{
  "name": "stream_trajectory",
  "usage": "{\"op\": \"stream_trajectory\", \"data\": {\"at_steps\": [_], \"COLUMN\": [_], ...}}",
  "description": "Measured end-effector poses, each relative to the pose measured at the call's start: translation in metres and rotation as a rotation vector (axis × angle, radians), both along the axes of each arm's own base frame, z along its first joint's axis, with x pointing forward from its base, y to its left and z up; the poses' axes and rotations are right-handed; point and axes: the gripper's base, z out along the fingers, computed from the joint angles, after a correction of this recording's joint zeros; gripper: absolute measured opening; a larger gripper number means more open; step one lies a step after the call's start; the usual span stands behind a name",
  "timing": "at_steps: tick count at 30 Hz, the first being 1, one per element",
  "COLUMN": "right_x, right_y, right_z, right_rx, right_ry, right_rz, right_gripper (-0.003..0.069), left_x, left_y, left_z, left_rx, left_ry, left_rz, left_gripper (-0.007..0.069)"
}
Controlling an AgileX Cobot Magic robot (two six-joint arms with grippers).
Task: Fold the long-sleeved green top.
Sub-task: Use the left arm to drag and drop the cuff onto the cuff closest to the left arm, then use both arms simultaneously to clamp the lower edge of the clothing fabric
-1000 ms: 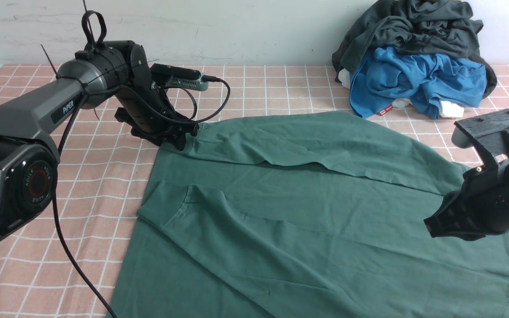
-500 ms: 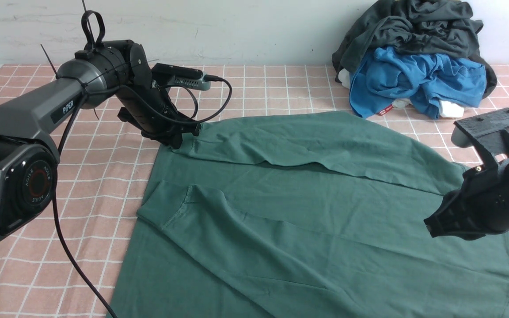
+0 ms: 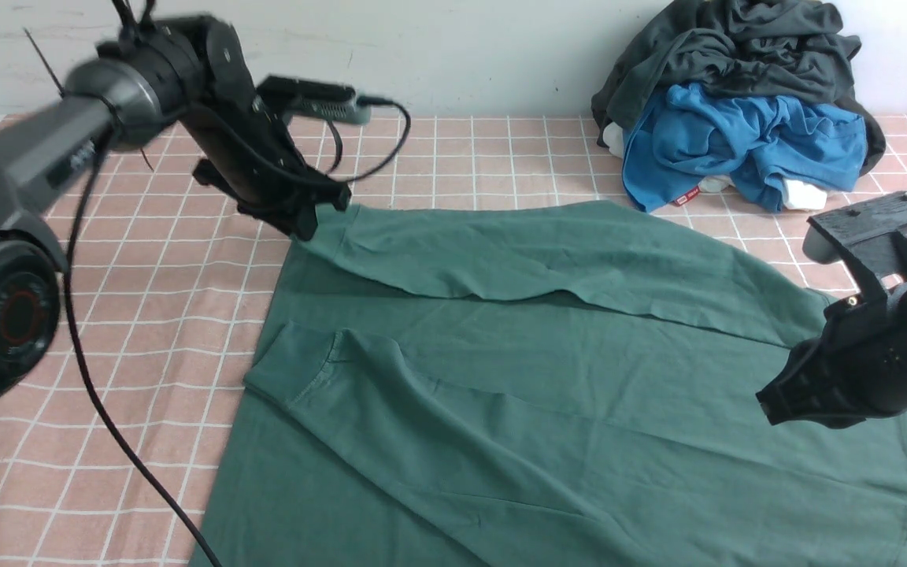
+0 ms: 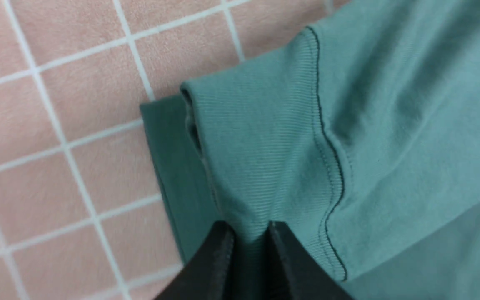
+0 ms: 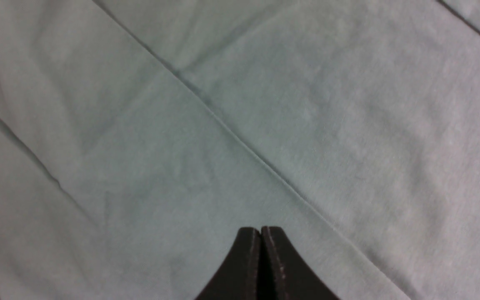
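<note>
Slanting down, the left tool pinches the green top.

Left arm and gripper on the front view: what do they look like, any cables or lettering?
The left arm is grey and black, with a dark round joint cap. Its gripper is black, with dark, angular fingers. A grey-and-black camera block sits above it, a black cable looping from it; another black cable hangs below the arm.
</note>
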Motion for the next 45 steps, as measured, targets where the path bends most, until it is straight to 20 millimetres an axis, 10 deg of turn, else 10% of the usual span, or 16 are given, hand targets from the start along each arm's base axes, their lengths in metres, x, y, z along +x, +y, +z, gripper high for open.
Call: {"op": "stream_trajectory", "data": {"at_steps": [7,22,34,45], "right_x": [-0.011,-0.057,-0.077,-0.114], "right_y": [0.001,0.037,0.042,0.051], "right_z": [0.003,0.054,0.048,0.053], "right_rx": [0.000,0.038,0.002,0.026], "right_ry": [0.078,-0.079,0.089,0.134], "right_rz": [0.024,0.237,0.299,0.392], "right_gripper": [-0.0014,-0.0014,-0.0014,-0.0014], "left_x": [-0.053,-0.216,-0.243,-0.274], "left_y": [0.006,0.022,0.027,0.001], "left_z": [0.054,0.010,-0.048,-0.031], "left_rx": [-0.005,-0.131,-0.036,-0.022], "left_ry": [0.051,0.155,0.249,0.342], "left_rz": [0.003,0.126,-0.060,-0.278], "left_gripper": [0.0090,0.0090,0.0190,0.0461]}}
